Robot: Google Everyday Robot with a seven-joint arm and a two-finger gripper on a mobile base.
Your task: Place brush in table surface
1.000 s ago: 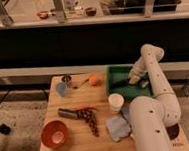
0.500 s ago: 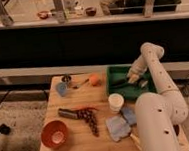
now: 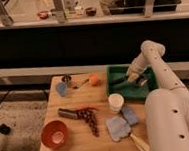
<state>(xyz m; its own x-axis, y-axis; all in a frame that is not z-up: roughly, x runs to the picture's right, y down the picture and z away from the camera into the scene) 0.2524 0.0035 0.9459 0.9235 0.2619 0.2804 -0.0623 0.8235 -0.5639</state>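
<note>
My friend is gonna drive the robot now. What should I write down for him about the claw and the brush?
Claw: shut, down inside the green tray at the table's back right.
Brush: in the tray, its dark handle pointing left from the claw tip. Whether it is really gripped is hard to tell.
Table surface: the brush is not on it yet.
Done: the claw is at the brush.
Left: check the grip, lift the brush out of the tray, set it on bare wood, let go.

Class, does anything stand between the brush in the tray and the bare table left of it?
Only the left wall of the tray: the brush, at the gripper, must clear it. The table beyond is bare between orange and cup.
</note>
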